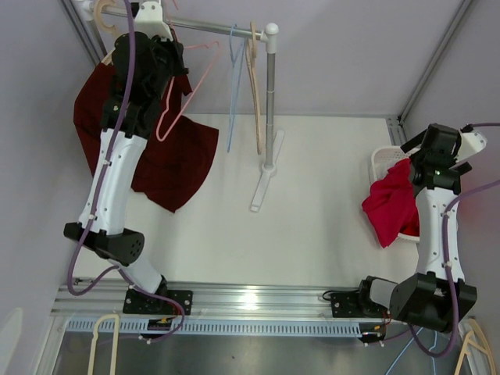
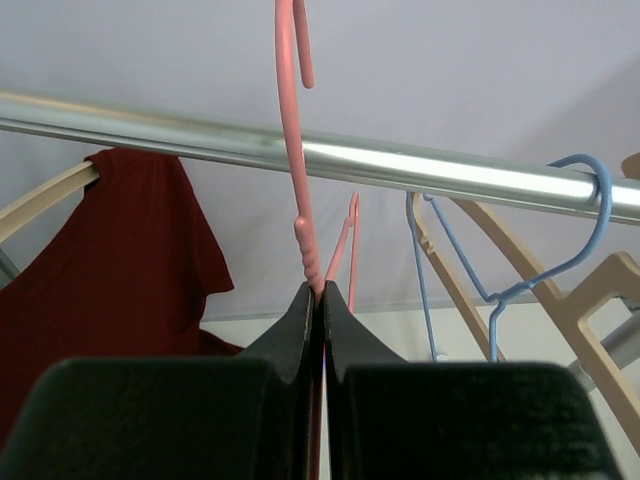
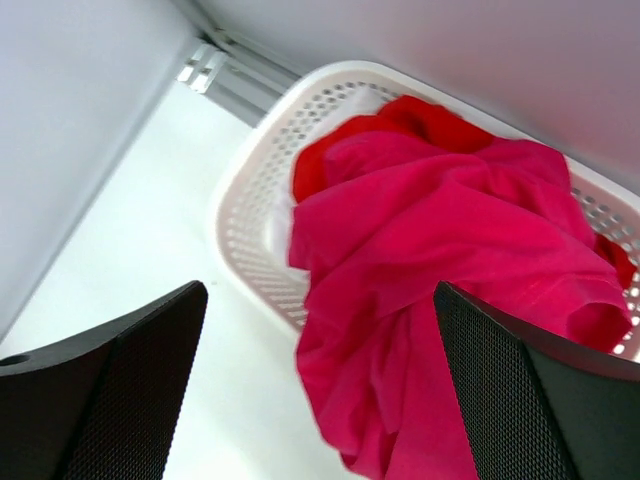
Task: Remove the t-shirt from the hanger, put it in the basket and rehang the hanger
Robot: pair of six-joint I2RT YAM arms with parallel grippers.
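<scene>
A dark red t-shirt [image 1: 176, 156] hangs on a beige hanger [image 2: 40, 195] at the left end of the rail [image 2: 420, 168]; it also shows in the left wrist view [image 2: 130, 260]. My left gripper [image 1: 173, 48] is up at the rail, shut on the neck of a bare pink hanger [image 2: 292, 150], just right of the dark red shirt; the jaws [image 2: 322, 290] pinch it below the hook. My right gripper [image 3: 320, 290] is open and empty above a bright pink-red t-shirt [image 3: 450, 250] that lies in a white basket [image 3: 240, 230] and spills over its rim.
A blue hanger [image 2: 560, 250] and beige hangers [image 2: 520, 270] hang on the rail to the right of the pink one. The rack's upright pole [image 1: 269, 101] stands mid-table on a white foot. The basket [image 1: 381, 160] sits at the table's right edge beside the frame.
</scene>
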